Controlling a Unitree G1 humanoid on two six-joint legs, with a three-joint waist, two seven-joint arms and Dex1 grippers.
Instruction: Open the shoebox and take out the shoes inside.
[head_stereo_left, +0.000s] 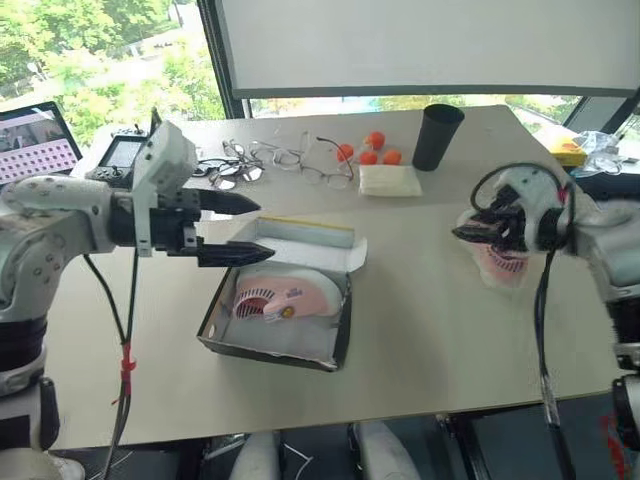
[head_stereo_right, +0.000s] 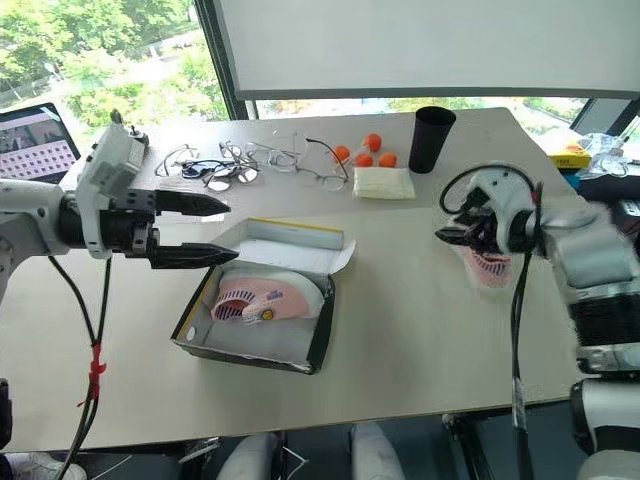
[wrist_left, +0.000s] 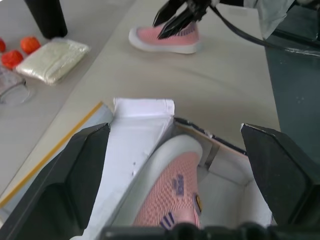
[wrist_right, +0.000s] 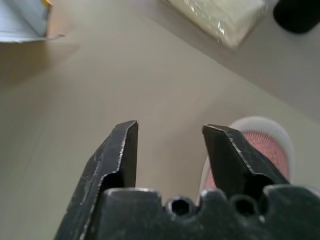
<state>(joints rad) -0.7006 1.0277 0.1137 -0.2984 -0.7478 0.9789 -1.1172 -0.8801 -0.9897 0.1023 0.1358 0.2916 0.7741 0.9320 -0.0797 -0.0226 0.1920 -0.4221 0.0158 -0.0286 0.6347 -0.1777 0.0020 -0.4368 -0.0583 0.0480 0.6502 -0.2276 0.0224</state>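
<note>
Hovering right gripper, fingers apart

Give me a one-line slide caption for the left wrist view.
Open left tool poised over the pink shoe in the opened shoebox; second shoe out on the table by the right tool.

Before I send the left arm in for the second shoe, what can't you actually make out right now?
- Shoe on the table: in the head views the right gripper covers most of it.
- Shoe in the shoebox: its heel end is cut off by the left wrist view's edge.
- Shoebox floor under that shoe: hidden by it.
- Shoebox lid: outer face not visible.
</note>
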